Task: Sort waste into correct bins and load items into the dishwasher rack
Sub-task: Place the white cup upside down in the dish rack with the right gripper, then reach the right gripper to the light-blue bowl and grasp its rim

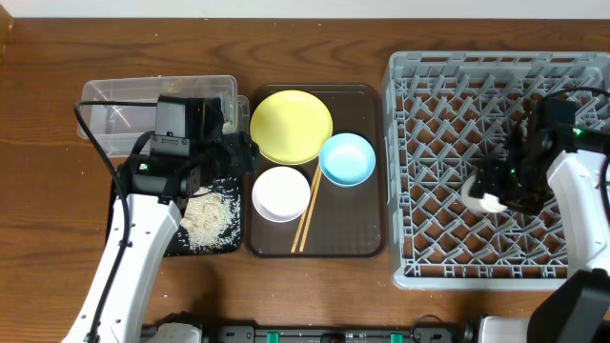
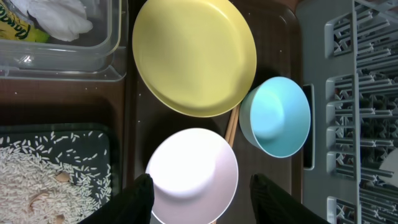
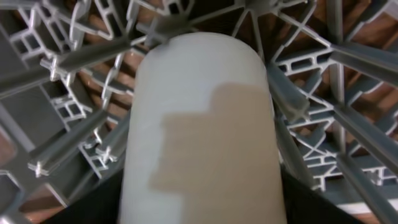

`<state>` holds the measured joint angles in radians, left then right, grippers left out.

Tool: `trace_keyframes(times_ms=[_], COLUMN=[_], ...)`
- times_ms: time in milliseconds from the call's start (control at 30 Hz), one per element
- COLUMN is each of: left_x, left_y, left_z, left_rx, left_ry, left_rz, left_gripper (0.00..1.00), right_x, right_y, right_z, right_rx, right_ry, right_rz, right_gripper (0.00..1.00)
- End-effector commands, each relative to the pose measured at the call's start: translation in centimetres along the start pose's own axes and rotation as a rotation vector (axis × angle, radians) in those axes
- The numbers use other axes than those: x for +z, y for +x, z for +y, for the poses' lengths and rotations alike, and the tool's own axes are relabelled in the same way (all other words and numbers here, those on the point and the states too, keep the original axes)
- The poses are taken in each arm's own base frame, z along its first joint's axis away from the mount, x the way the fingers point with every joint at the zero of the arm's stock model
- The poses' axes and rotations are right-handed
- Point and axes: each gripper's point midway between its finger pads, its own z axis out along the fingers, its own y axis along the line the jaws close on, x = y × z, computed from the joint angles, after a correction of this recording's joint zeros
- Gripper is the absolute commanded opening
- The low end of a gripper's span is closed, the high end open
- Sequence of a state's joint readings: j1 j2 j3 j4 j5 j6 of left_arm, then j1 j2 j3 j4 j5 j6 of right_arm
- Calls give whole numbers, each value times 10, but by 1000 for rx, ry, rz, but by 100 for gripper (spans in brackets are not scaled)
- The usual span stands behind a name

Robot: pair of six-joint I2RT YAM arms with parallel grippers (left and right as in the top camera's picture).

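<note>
My left gripper (image 1: 243,157) (image 2: 200,180) hangs open high above the table, pointing towards the white bowl (image 1: 280,193) (image 2: 193,158). The yellow plate (image 1: 291,126) (image 2: 194,56), the light blue bowl (image 1: 347,158) (image 2: 277,118) and the chopsticks (image 1: 307,224) (image 2: 231,127) lie beside it. My right gripper (image 1: 491,191) (image 3: 202,186) is down inside the dishwasher rack (image 1: 419,95) (image 3: 348,62), its fingers close along both sides of the pale cup (image 1: 481,198) (image 3: 199,93). Whether they press on it does not show. Rice (image 1: 205,217) (image 2: 37,174) lies in the black tray (image 2: 102,134). The wrapper (image 2: 18,28) and paper (image 2: 59,15) are in the clear tub (image 1: 114,105).
The plate, bowls and chopsticks rest on a brown serving tray (image 1: 362,219) between the bins and the rack. My left arm covers part of the black tray and the tub. The rack's upright pegs surround the cup.
</note>
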<state>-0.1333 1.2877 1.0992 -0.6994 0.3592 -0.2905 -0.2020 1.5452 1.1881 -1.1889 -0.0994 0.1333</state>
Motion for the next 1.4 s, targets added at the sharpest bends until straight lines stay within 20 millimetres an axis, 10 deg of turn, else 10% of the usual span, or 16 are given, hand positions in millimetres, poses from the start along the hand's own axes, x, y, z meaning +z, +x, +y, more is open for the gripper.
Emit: trace_keyframes(times_ms=[0,233,433,667,1033,1367], left_x=[-2,-2,1,30,22,16], left_y=[-3,1,2,13,30,37], left_z=[2,3,-2,-15,35,41], left_rx=[7,3,20,60,12,7], left_ry=[-13,-17,-7,5,-266,-303], left_rz=[-10,4,9,79,123,145], left_gripper=[56,57,58,59,65,66], right_x=[0,-19,-73,-86,-70,17], right_y=[-2,-16,-46,-44,-40,-46], right_z=[-2,20,91,152,259,288], right_rx=[21,-32,-295,-544,-1022,-1149], right_ry=[-12,-125,-409,-465,-313,-212], right_rz=[-9,-76,-313,-421,-643,-540], right_gripper=[85,85,85,84,87,86])
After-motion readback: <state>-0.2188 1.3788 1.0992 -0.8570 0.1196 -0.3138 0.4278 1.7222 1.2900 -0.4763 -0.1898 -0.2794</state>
